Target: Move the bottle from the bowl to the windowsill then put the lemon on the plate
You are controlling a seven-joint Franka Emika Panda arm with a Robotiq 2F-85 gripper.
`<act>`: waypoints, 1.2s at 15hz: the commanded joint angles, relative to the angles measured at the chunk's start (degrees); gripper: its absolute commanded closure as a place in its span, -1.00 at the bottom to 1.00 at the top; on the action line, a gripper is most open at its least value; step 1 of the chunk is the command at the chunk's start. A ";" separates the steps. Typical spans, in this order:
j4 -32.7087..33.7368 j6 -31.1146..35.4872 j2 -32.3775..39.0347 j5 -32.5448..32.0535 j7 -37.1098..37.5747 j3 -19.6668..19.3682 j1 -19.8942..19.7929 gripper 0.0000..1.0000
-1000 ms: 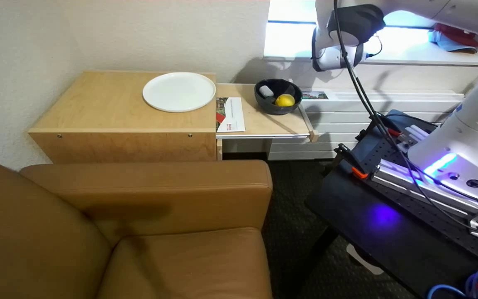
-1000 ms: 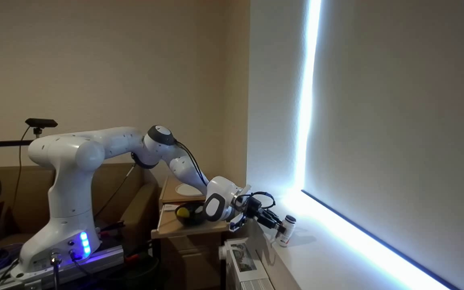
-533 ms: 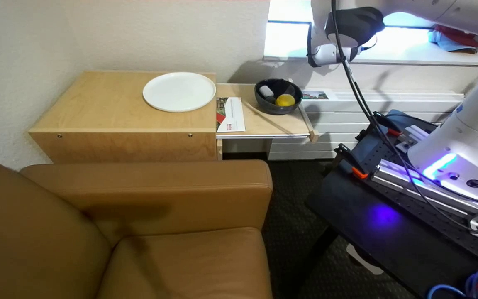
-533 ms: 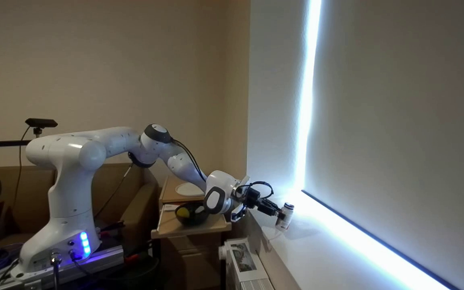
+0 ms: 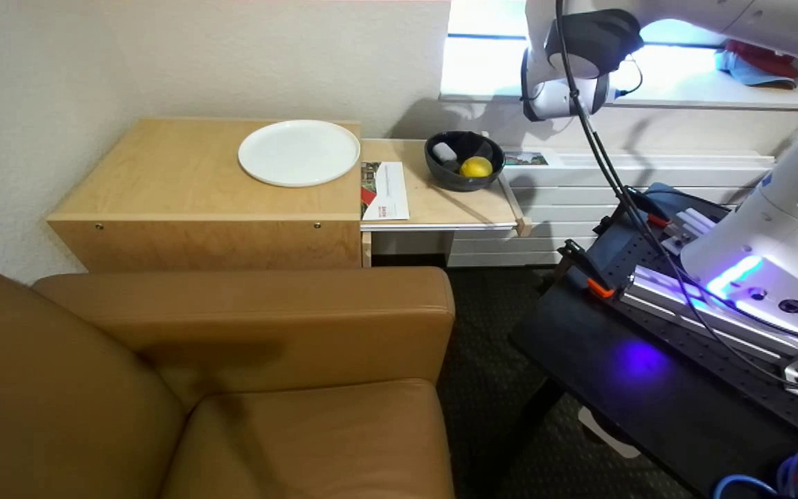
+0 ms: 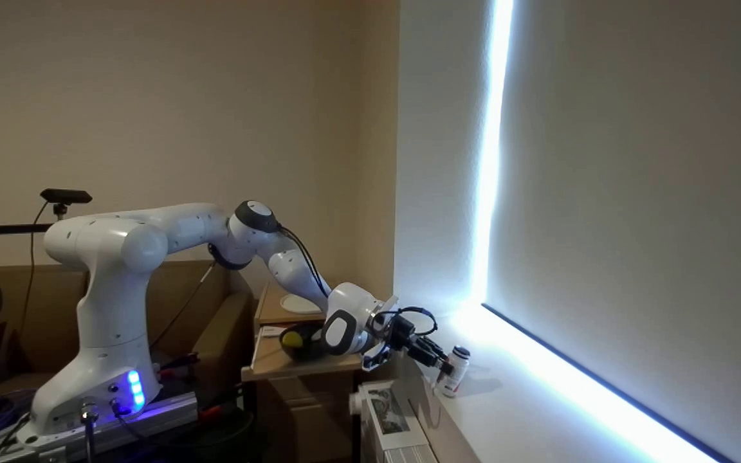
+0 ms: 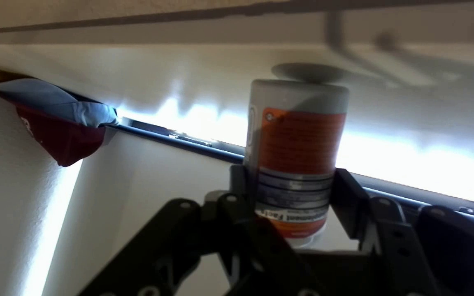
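- Windowsill [image 6: 525,418]: long, white, strongly lit; goal of the task's first half, its flat top being fit for standing something upright.
- Robot arm [image 6: 290,270]: white; extended to the windowsill, wrist slanted, presumably to hold the bottle [image 7: 298,160] from the side.
- Cabinet [image 5: 184,166]: light wood; carries the plate [image 5: 298,154] above the level of a pull-out shelf [image 5: 433,208].
- Plate: round, plain white; probably reserved for the lemon [image 5: 476,168].
- Bowl [image 5: 449,180]: black, on the pull-out shelf; high sides keep round contents from rolling, and will likely call for a reach from above.
- Gripper [image 7: 291,181]: black; clasping the bottle, jaws against both sides of its upper half, which leaves the base free for setting down.
- Bottle: pale, orange label, dark cap; at the windowsill, near the front edge, cap up, leaning slightly. Whether the base touches cannot be told. Placing appears to be the step in hand; let go while leaning, it might topple.
- Lemon: yellow, in the bowl beside a pale object [image 5: 444,152] of unclear kind; judged next in line once the bottle is placed.
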 commanded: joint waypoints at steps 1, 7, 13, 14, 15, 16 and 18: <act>-0.48 -0.01 -0.10 -1.27 1.25 -0.12 -0.04 -0.07; -0.49 -0.06 -0.01 1.40 0.86 0.07 0.27 0.43; -1.26 -0.15 0.00 5.95 -0.18 0.05 0.86 -0.57; -1.33 -0.17 0.00 6.50 -0.43 0.04 0.88 -0.61; -1.35 -0.17 0.00 7.00 -0.68 0.11 0.77 -0.72; -1.36 -0.25 -0.01 7.37 -0.86 0.23 0.66 -0.87; -1.62 -0.61 0.00 7.67 -0.93 0.08 0.83 -1.00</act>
